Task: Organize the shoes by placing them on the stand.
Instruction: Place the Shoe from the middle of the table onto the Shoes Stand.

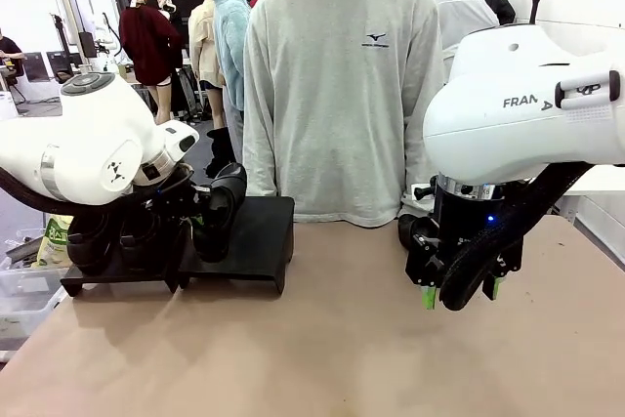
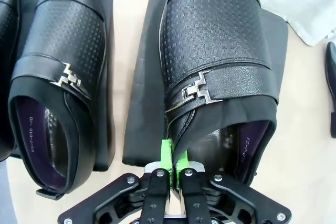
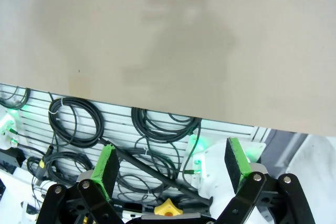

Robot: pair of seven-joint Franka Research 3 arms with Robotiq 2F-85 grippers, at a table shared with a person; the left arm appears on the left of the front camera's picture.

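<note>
Pinching a shoe [image 2: 215,61] over the stand [image 2: 142,103], left gripper [image 2: 171,163]; right gripper [image 3: 173,167] wide, empty

A person in a grey sweatshirt [image 1: 342,85] stands behind the table [image 1: 332,339].

The left arm [image 1: 93,153] is hiding the shoes on the stand's [image 1: 256,241] left unit, while another shoe [image 2: 331,87] is running off the left wrist view's right edge.

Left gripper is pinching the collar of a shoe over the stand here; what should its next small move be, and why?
Probably lower it a little and release. The left gripper is shut on the side collar of the shoe, which sits over the right stand unit; the front view shows it tipped up rather than flat. The right gripper hangs open over bare table.
</note>
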